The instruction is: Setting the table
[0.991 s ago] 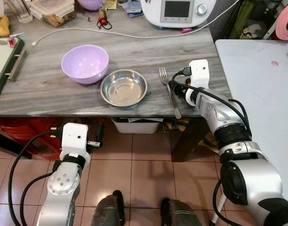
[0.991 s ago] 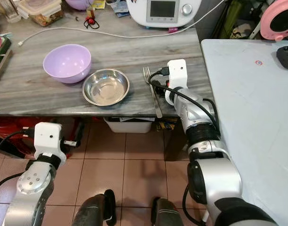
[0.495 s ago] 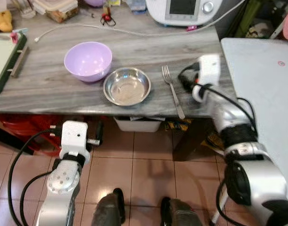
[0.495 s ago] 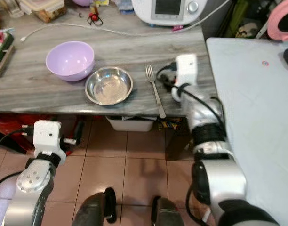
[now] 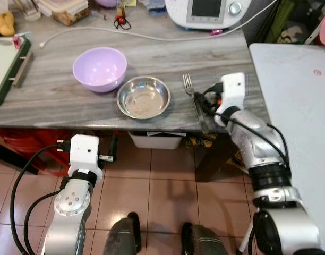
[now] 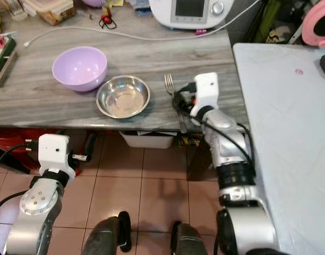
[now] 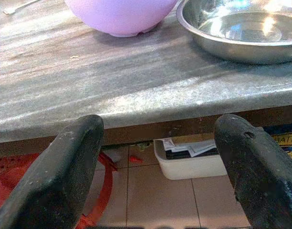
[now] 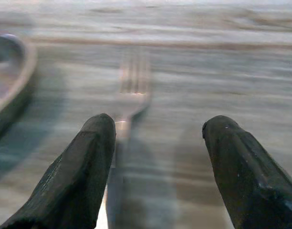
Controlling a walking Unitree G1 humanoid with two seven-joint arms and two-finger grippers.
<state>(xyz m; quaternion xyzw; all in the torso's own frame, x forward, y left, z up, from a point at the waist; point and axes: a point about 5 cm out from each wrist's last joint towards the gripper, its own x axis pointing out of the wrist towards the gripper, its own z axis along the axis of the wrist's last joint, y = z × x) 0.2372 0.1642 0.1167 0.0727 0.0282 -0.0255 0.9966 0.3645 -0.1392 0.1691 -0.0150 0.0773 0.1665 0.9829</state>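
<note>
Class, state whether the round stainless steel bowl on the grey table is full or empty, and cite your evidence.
Empty: the round stainless steel bowl shows its bare shiny bottom, with nothing lying in it.

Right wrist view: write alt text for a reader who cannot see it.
The open right pincer hovers low over a grey wood-grain table, its two black fingers either side of a blurred fork. A steel bowl's rim sits beside it.

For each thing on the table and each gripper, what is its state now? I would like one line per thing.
purple bowl: upright, empty.
steel bowl: upright, empty, beside the purple bowl.
fork: lying flat, tines toward the table's far side.
right gripper: open, over the fork's handle, not gripping it.
left gripper: open, holding nothing, below the table edge.
</note>
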